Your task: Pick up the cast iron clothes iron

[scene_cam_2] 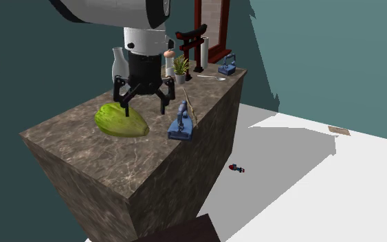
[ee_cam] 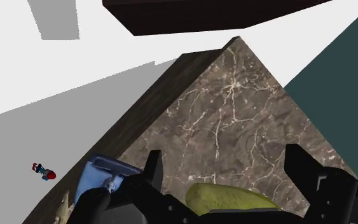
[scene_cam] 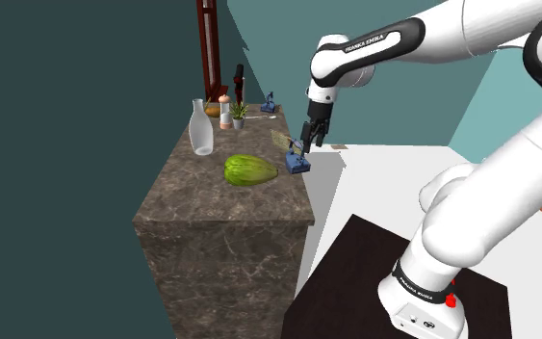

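Tool (scene_cam_2: 144,108) spread wide and holding nothing, the white arm hangs just above the marbled desk (scene_cam_2: 82,148) at centre frame in the second exterior view, poised between a lumpy green fruit (scene_cam_2: 121,120) on its left and a small blue clothes iron (scene_cam_2: 180,124) on its right. The iron sits upright close to the desk's right-hand edge, its handle uppermost, apart from both fingers. In the wrist view the iron (ee_cam: 104,172) lies outside the open tool (ee_cam: 225,168), beside one finger, while the green fruit (ee_cam: 231,197) lies nearer the gap between them.

The step in hand appears to be the approach: nothing is grasped, and the tool is not yet lined up over the target. The next move would call for a short sideways shift toward the desk's edge, so the handle falls between the fingers, then a descent and a closing. With the iron so near the edge, a glancing touch could push it off.

Farther back, a clear bottle (scene_cam: 200,128) and a small potted plant (scene_cam_2: 181,66) stand near the desk's far end, where a second blue iron-shaped object (scene_cam_2: 227,67) rests at upper right; the nearer iron is judged the one meant.
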Controlling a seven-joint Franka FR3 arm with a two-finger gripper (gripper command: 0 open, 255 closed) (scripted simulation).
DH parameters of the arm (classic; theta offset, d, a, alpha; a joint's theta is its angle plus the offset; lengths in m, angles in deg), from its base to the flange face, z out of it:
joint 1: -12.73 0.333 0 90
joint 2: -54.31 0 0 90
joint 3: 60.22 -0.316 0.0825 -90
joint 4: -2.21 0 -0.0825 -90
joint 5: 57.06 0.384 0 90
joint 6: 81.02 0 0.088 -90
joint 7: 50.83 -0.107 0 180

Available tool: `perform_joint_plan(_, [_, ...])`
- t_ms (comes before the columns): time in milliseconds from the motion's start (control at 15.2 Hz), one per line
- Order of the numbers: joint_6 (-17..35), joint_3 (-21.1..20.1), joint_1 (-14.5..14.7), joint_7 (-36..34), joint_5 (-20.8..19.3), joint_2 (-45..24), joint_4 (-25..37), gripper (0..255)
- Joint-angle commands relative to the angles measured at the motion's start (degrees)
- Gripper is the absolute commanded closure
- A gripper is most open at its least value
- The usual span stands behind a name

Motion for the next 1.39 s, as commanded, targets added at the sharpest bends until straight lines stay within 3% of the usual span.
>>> perform_joint_plan(0, [2.75,1.33,-0.33,1.5,1.0,-4.11,1.97,0])
perform_joint_plan(726, [10.5,6.18,-4.09,10.92,10.91,-25.28,16.88,0])
perform_joint_plan(1320, [15.44,5.65,-4.43,12.94,13.07,-28.39,14.62,0])
